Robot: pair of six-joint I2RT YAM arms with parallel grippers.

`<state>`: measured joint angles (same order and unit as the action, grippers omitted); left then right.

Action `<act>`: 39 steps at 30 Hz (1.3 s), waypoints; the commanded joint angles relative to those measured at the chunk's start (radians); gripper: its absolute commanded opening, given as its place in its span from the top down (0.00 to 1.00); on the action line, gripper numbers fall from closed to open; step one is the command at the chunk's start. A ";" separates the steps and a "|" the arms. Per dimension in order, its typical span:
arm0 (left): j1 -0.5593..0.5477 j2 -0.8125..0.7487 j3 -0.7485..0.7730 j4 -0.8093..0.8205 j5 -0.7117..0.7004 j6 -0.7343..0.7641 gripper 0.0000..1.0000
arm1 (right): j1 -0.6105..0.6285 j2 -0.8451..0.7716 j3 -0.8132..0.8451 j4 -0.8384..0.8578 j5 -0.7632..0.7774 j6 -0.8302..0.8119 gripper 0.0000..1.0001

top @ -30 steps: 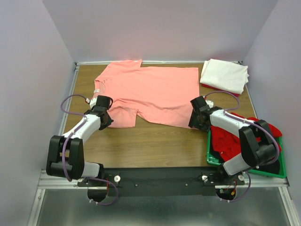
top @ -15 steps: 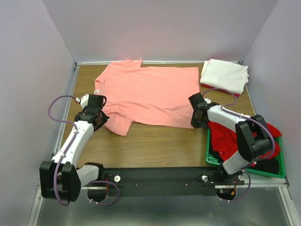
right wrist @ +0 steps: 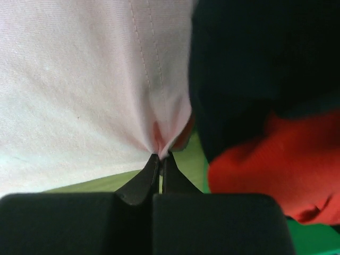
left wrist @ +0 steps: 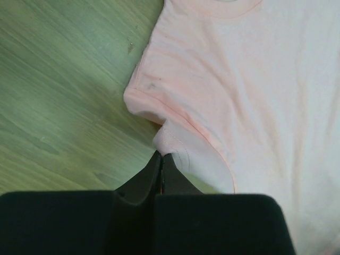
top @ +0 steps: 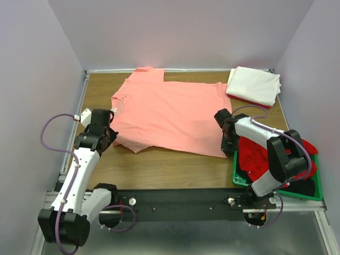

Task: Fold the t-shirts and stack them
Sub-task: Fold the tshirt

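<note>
— Far left?
— Left gripper [top: 108, 139], raised over the table [top: 175, 164] near its left edge. Jaws pressed together on a small fold of the salmon-pink t-shirt [top: 170, 114], just beside one short sleeve.
— And the shirt itself?
— Spread flat across the middle of the wood, neck toward the left, hem toward the right, a little askew.
— Right of that?
— Right gripper [top: 229, 144], clamped tight on the shirt's near right corner, cloth puckered at the tips. Touching the green crate [top: 240, 179] or only just beside it: cannot tell.
— In the crate?
— Bright red t-shirt [top: 255, 156] heaped up, dark cloth [top: 304, 187] at the near end.
— Far right corner?
— Folded white t-shirt [top: 254, 85], red edge [top: 237, 98] showing under it.
</note>
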<state>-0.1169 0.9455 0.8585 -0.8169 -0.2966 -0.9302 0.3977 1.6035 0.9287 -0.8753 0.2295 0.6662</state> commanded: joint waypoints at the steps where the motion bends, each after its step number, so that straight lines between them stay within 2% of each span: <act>1: 0.008 -0.028 0.025 -0.013 -0.058 0.004 1.00 | -0.003 -0.021 0.008 -0.111 -0.010 0.023 1.00; 6: 0.008 0.038 0.079 0.113 0.036 0.112 1.00 | -0.003 0.039 0.097 -0.114 0.017 0.013 1.00; 9: 0.008 0.076 0.118 0.174 0.043 0.149 1.00 | -0.005 0.068 0.151 -0.116 0.040 0.009 0.99; 12: 0.008 0.143 0.181 0.216 0.050 0.206 1.00 | -0.008 0.102 0.205 -0.117 0.051 0.001 0.99; 16: 0.008 0.249 0.246 0.292 0.140 0.269 1.00 | -0.017 0.145 0.281 -0.120 0.056 -0.017 0.99; 22: 0.008 0.360 0.341 0.373 0.192 0.369 1.00 | -0.079 0.182 0.381 -0.131 0.053 -0.057 0.99; 27: 0.008 0.470 0.424 0.400 0.240 0.433 1.00 | -0.120 0.231 0.450 -0.136 0.051 -0.099 0.99; 39: 0.008 0.676 0.579 0.390 0.198 0.469 1.00 | -0.152 0.394 0.636 -0.142 0.050 -0.135 0.99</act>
<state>-0.1169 1.5909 1.3914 -0.4320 -0.0891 -0.4850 0.2615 1.9610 1.5051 -0.9974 0.2504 0.5488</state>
